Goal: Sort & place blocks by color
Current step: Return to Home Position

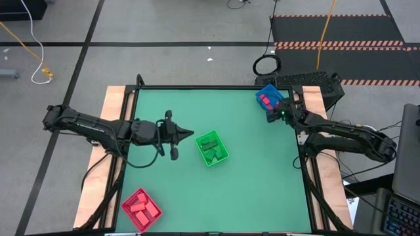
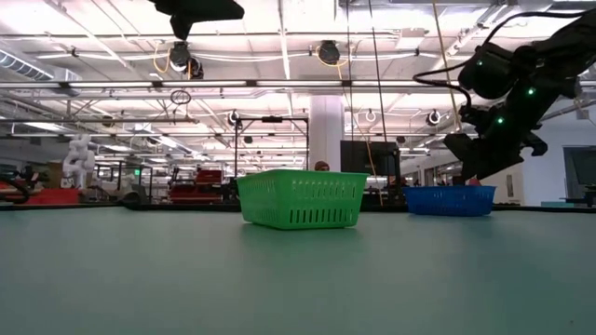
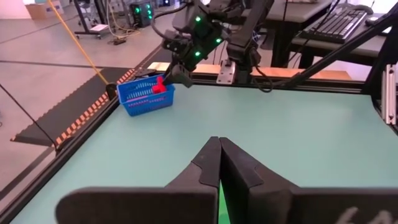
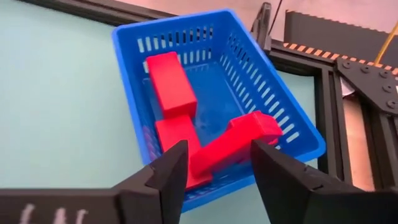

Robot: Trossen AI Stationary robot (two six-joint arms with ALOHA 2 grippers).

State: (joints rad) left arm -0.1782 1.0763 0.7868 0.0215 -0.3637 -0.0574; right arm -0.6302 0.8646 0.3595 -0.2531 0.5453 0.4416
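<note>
My right gripper point(image 4: 219, 163) hovers over the blue bin point(image 4: 127, 50) at the table's far right corner point(image 1: 264, 92), part open around a red block point(image 4: 233, 146). Two more red blocks point(image 4: 171, 84) lie on the floor of that bin. The green bin point(image 1: 211, 148) at mid-table holds dark green blocks point(image 1: 210, 152). The red bin point(image 1: 141, 208) near the front left holds red blocks point(image 1: 139, 207). My left gripper point(image 1: 190, 134) is shut and empty, raised just left of the green bin; its closed fingers point(image 3: 211, 165) point toward the blue bin point(image 3: 144, 98). My right gripper has the red block between its two parted fingers, around its lower half point(image 4: 214, 160). The fingers come from above, slanting down into the bin. The block sits tilted across the gap, its far end point(image 4: 261, 124) sticking out over the bin. It shows red just above the rim point(image 3: 160, 84).
The black table frame point(image 4: 323, 93) and its rail run close behind the blue bin. Open green tabletop point(image 1: 256, 177) lies between the three bins. A keyboard point(image 1: 308, 80) and cables sit beyond the front right corner.
</note>
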